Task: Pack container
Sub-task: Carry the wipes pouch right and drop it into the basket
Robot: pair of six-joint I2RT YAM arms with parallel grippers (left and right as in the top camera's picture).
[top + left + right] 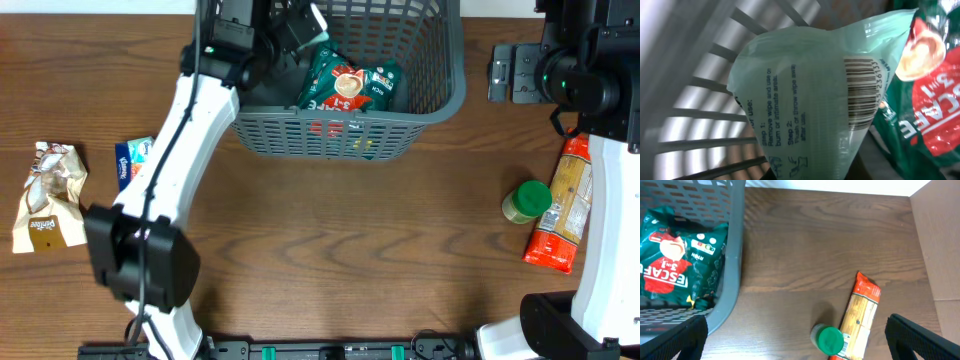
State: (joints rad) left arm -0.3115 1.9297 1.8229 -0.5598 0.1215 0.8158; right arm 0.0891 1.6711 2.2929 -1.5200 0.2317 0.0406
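Observation:
The container point(452, 95) is a dark grey slotted basket at the top middle of the table. A green coffee packet point(350, 85) lies inside it. My left gripper point(298, 32) hangs inside the container's left end, shut on a pale green wipes packet point(810, 95). That packet fills the left wrist view and hides the fingers, with the container's lattice wall point(700, 115) behind it and the coffee packet point(932, 100) to its right. My right gripper point(515, 72) stands open to the right of the container, above bare table, its fingers point(922, 340) wide apart and nothing between them.
A green-lidded jar point(527, 200) stands against an orange pasta packet point(562, 205) at the right, below my right gripper. A brown snack bag point(48, 195) and a blue packet point(132, 160) lie at the far left. The coffee packet's red print shows through the container's front wall.

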